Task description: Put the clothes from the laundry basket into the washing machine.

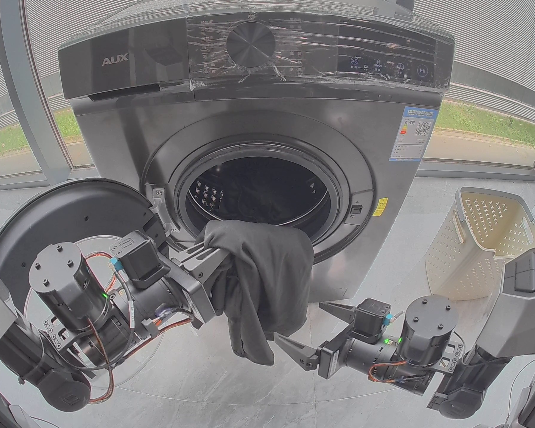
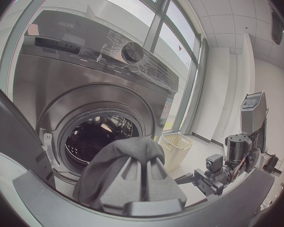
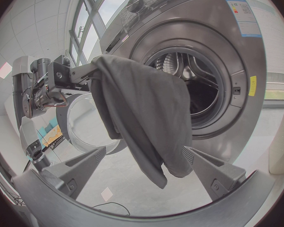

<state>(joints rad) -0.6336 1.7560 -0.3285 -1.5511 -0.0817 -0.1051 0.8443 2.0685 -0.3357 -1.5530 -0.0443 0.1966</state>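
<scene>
Left end effector (image 1: 213, 255) grips dark garment (image 1: 267, 280).
Raised at washing machine (image 1: 362, 126) mouth, likely for feeding in; right end effector (image 1: 298, 322) wide, empty.

Satin grey metal washing machine (image 1: 131, 132), glossy panel (image 1: 380, 60) under clear film (image 1: 220, 72), matt dark cloth garment (image 1: 267, 268), cream perforated plastic laundry basket (image 1: 458, 251), polished pale floor (image 1: 220, 381)

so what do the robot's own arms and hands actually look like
Both arms are dark grey to black, built from round motor housings with screw-studded end caps. The left hand and right hand each have two flat, tapered grey fingers with textured inner pads. Orange and black cables loop around the wrists, with small green lights and teal plugs.
</scene>
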